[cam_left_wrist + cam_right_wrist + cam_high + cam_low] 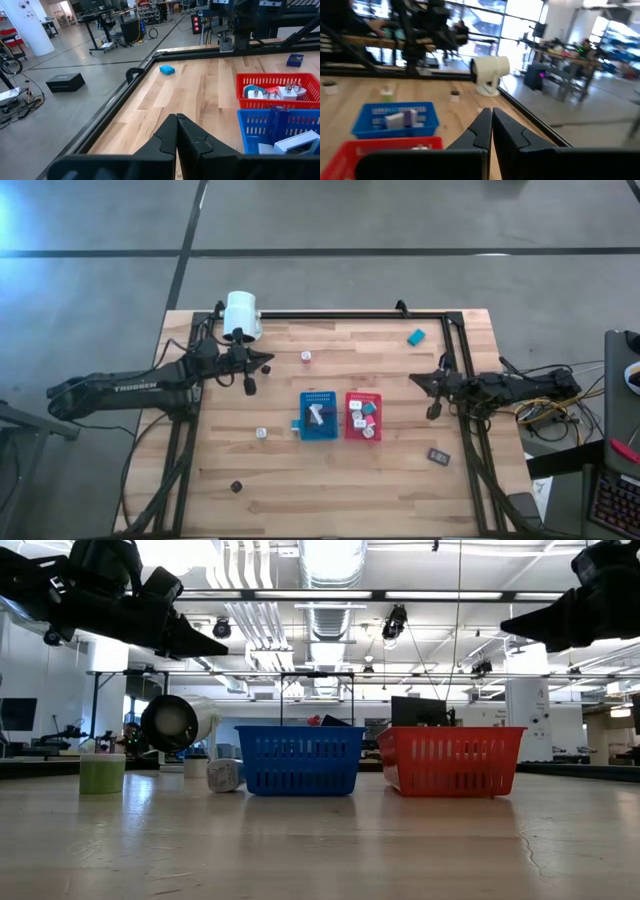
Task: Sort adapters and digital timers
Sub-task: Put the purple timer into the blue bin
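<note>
Both sets of jaws are being held pressed together and empty, the left gripper (249, 387) beside the white cylinder (241, 314), the right gripper (433, 411) right of the red tray (363, 416). Adapters (261, 434) and timers (416, 336) are lying scattered on the tabletop (330, 480); small adapters are likely being missed or nudged away.

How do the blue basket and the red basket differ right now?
The blue basket sits nearer the left arm; the red basket nearer the right. The blue one holds a flat white gadget, the red one several small white plug-like pieces. Both are slatted, similar in size, upright, side by side mid-table.
</note>
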{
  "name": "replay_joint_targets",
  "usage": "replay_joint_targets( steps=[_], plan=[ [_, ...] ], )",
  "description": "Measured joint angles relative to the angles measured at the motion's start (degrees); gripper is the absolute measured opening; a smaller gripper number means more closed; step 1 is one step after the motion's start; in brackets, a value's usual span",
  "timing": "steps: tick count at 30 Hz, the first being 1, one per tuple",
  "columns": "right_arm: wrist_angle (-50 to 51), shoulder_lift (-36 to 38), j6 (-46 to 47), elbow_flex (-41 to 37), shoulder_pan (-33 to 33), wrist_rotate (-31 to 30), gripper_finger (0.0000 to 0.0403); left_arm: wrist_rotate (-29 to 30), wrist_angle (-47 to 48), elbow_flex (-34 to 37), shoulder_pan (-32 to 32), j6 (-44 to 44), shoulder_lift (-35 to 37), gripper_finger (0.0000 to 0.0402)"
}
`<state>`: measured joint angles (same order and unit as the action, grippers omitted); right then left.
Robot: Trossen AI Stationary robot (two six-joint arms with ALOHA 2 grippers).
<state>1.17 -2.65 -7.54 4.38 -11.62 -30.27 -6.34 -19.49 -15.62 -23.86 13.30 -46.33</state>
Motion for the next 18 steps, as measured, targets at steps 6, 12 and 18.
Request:
replay_joint_targets(
  steps=[6,12,18],
  plan=[
    [-0.2,-4.8,5.9,0.4,0.0,-5.9,0.0008,-0.1,-0.3,0.0,0.0,-0.2,0.0,0.0007],
    [1.2,-14.9,10.1,7.0,0.0,-9.2,0.0008,-0.1,-0.7,0.0,0.0,-0.2,0.0,0.0007],
    [9.5,-28.8,8.9,20.0,2.5,-10.3,0.0008,-0.1,-0.7,0.0,0.0,-0.2,0.0,0.0007]
  ],
)
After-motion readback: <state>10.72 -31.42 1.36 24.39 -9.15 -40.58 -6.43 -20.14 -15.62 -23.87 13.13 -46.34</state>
